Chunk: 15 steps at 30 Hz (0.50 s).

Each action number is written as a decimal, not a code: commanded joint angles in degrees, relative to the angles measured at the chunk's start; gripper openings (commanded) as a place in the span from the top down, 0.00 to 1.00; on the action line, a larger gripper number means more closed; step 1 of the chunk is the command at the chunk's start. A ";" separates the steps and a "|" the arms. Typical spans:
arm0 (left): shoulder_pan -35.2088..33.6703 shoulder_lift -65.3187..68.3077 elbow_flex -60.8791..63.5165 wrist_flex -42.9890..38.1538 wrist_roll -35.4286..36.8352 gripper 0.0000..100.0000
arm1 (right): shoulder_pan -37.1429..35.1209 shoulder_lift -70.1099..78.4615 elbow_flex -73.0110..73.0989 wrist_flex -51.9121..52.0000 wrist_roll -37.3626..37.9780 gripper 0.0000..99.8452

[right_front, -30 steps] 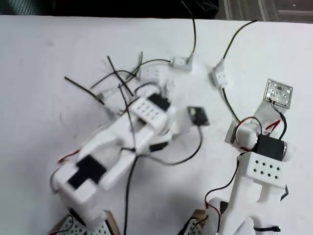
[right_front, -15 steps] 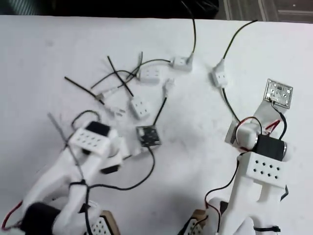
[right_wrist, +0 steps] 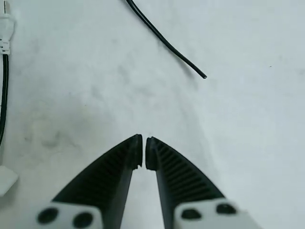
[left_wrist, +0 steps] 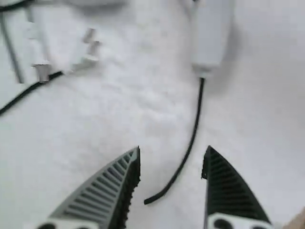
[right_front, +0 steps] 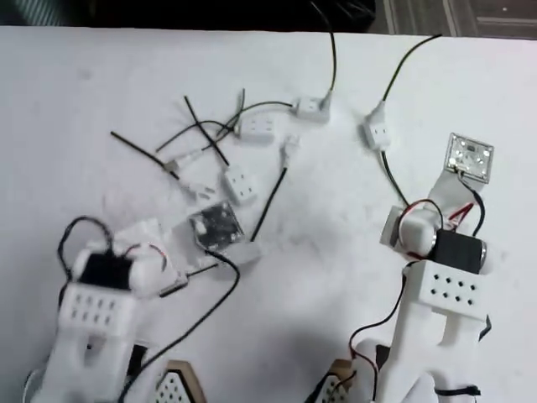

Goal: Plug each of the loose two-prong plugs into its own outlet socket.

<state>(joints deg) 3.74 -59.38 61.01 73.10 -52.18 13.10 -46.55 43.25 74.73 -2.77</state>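
Left end effector (left_wrist: 171, 152): fingers spread, nothing between them. It hangs over the bare white worktop (right_front: 75, 92) at the near left. The free end of a black cable (left_wrist: 189, 138) lies on the worktop under the gap. That cable runs off to a blurred white block (left_wrist: 212, 33); plug or socket, cannot tell. Beside the block lies a two-prong plug (left_wrist: 90, 40), prongs showing, in no socket.

Right end effector (right_wrist: 144, 140): fingers pressed together, tips all but touching, gripping nothing, low over the worktop at the right. A second black cable end (right_wrist: 202, 75) lies beyond the tips, apart from them. Off to one side is a white plug (right_wrist: 5, 28) on a black lead.

High view: left arm (right_front: 92, 311) sits tucked close to its base at the near left. Right arm (right_front: 445, 294) is at the near right, wrist pointing far. Four white outlet sockets (right_front: 241, 183) are visible. Three sit among tangled leads at centre-far, and the fourth is well to the right. A loose plug (right_front: 289, 149) lies between them, touching none.
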 commanded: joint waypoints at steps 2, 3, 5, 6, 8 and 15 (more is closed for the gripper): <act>1.98 -14.55 0.97 -1.58 10.81 0.76 | -1.54 -1.71 -0.88 0.04 0.26 0.98; 2.51 -15.96 2.02 -3.16 13.80 0.76 | -1.54 -1.71 -0.88 0.04 0.26 0.98; 3.03 -16.84 4.92 -7.38 18.20 0.76 | -1.54 -1.71 -0.88 0.04 0.26 0.98; 3.03 -16.48 6.51 -9.93 19.52 0.76 | -1.54 -1.71 -0.88 0.04 0.26 0.98; 3.12 -14.99 9.32 -14.95 21.36 0.76 | -1.54 -1.71 -0.70 0.04 0.26 0.98; 8.66 -3.30 10.81 -24.26 21.80 0.89 | -1.63 -1.71 -0.70 0.04 0.26 0.98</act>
<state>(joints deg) 8.84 -66.77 72.09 52.79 -31.08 11.96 -46.55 43.25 74.73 -2.77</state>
